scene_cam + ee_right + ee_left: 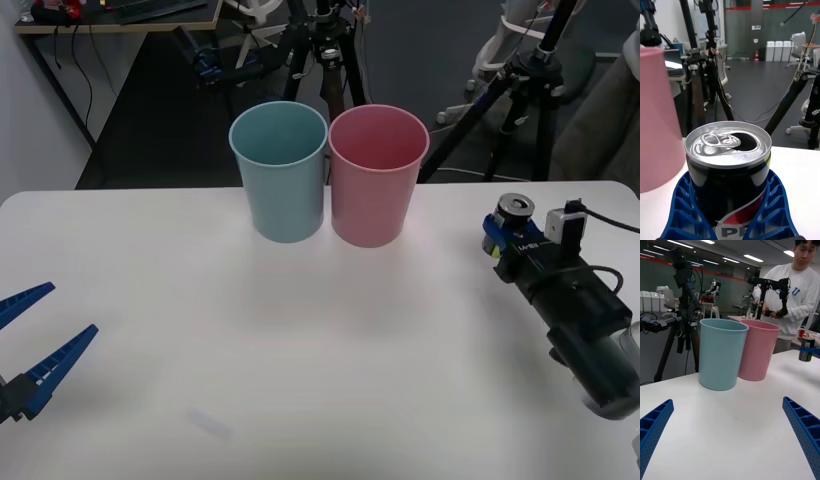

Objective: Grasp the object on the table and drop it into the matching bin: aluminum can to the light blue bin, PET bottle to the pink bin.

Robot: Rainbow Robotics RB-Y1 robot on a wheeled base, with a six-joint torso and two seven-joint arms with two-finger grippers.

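Where front view hides grip, wrist cam shows right claw (730,221) grasping can (728,168); left claw (25,345) released.

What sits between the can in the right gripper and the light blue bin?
The pink bin stands between the can, held in the right gripper, and the light blue bin; otherwise bare table, seen in the front view.

We get even, bright overhead light here, from ceiling strip lights (752,258) glowing in the left wrist view. The table (300,380) looks washed-out white with only soft, faint shadows under the bins. On the can (729,165) lid we see crisp highlights, while the pink bin (657,123) beside it goes soft and blurry.
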